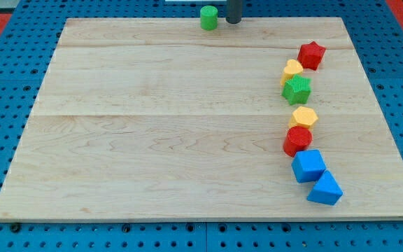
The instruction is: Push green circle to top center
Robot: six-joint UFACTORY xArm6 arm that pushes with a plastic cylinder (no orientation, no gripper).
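The green circle (209, 17), a short green cylinder, stands at the top edge of the wooden board (152, 126), close to the top centre. My tip (234, 20) is the lower end of a dark rod that enters from the view's top. It sits just to the right of the green circle, with a small gap between them.
A column of blocks runs down the board's right side: a red star (312, 54), a yellow block (292, 70), a green star (297, 89), a yellow hexagon (303, 117), a red cylinder (297, 140), a blue cube (308, 166) and a blue wedge (325, 189).
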